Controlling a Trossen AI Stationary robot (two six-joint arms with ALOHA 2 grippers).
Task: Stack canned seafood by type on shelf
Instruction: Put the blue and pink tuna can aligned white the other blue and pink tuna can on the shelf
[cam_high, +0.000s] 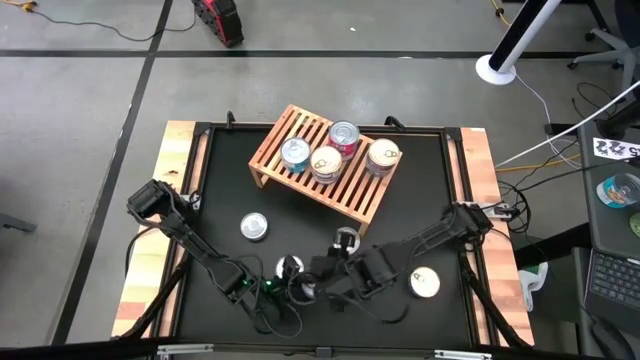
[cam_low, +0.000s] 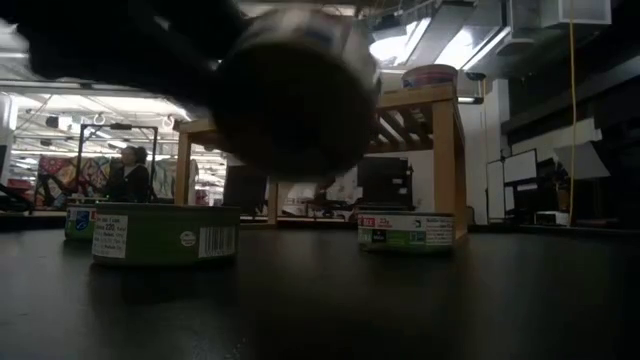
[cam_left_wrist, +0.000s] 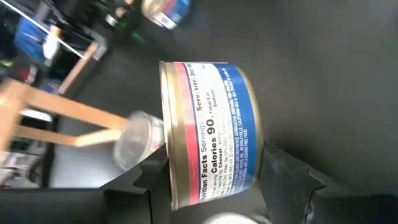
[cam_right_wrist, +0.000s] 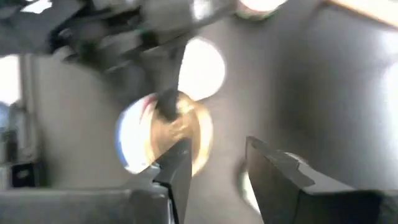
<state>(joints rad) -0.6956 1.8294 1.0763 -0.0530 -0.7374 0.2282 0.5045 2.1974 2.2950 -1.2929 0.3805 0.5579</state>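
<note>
I have the left gripper (cam_left_wrist: 208, 186) low over the near middle of the black table (cam_high: 420, 190), its two dark fingers (cam_left_wrist: 137, 190) clamped on the sides of a small round tin with a pink, white and blue paper label (cam_left_wrist: 208, 134), held on its edge so the gold rim faces sideways. From above, that tin is mostly hidden by the grippers.

My right gripper (cam_right_wrist: 214, 171) sits just beside it, to the right. Its fingers (cam_right_wrist: 273, 174) stand partly apart with nothing between them; a gold-lidded shape beyond them is too blurred for me to name.

The low rack of light wooden slats (cam_high: 350, 190) lies at the far middle of the table, turned at an angle. Four tins rest on it: a blue-topped one (cam_high: 295, 152), a pale-lidded one (cam_high: 326, 161) touching it, a pink-sided one (cam_high: 344, 135) just behind, and a cream one (cam_high: 384, 154) towards the right end.

Loose on the table are a silver-lidded tin (cam_high: 255, 227) left of centre, another between the two arms, a small one (cam_high: 346, 238) at the rack's near edge, and a pale-lidded one (cam_high: 425, 283) near the right arm.
</note>
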